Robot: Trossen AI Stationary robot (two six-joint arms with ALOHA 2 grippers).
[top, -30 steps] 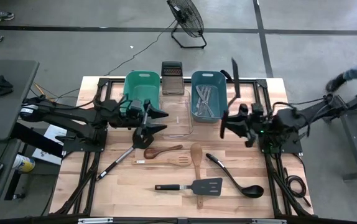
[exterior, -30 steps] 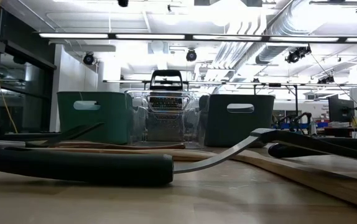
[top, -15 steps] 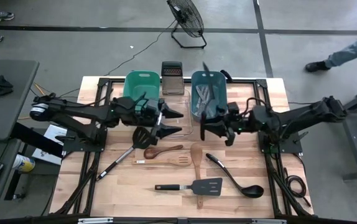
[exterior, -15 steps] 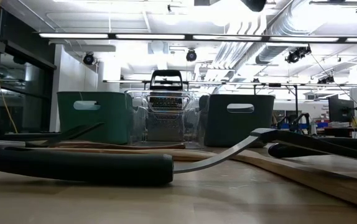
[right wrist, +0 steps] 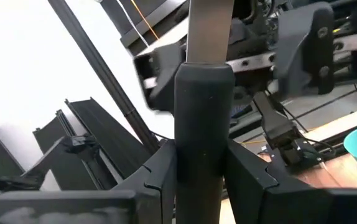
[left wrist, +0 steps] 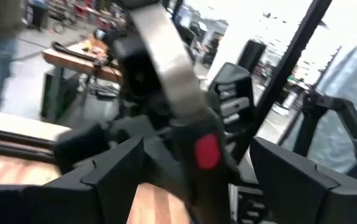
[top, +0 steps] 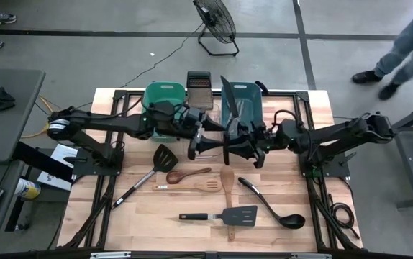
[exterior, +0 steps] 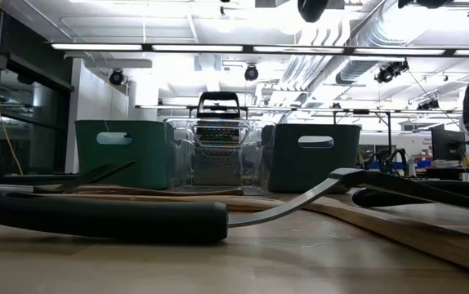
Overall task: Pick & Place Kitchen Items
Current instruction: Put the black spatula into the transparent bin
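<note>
My right gripper [top: 231, 142] hangs over the middle of the table, shut on a utensil [top: 224, 101] with a black handle and a silver blade. The blade reaches over the blue tub [top: 244, 92]. My left gripper [top: 208, 140] faces it from the left, open. In the left wrist view its fingers [left wrist: 107, 174] stand on either side of the utensil's handle [left wrist: 197, 149] without touching it. On the wood below lie a black turner [top: 149, 173], wooden spoons [top: 189, 175] and a black ladle [top: 273, 208]. My right gripper pinches the utensil's black handle [right wrist: 203, 118] between its two fingers, which lie across it. The fingers come in about level from the table's right side. The utensil is lifted clear of the table, its blade end pointing toward the far edge.
A teal tub [top: 162, 93], a steel box grater [top: 198, 88] and the blue tub stand along the far edge, with a clear tub [top: 210, 152] under the grippers. A second black turner [top: 224, 215] lies near the front edge. A person's legs [top: 408, 43] show beyond the far right corner.
Both grippers have come together over the table's middle. My left gripper has moved toward the right edge and away from the black turner. My right gripper has carried the utensil toward the left edge, from beside the blue tub to in front of it, still lifted.
</note>
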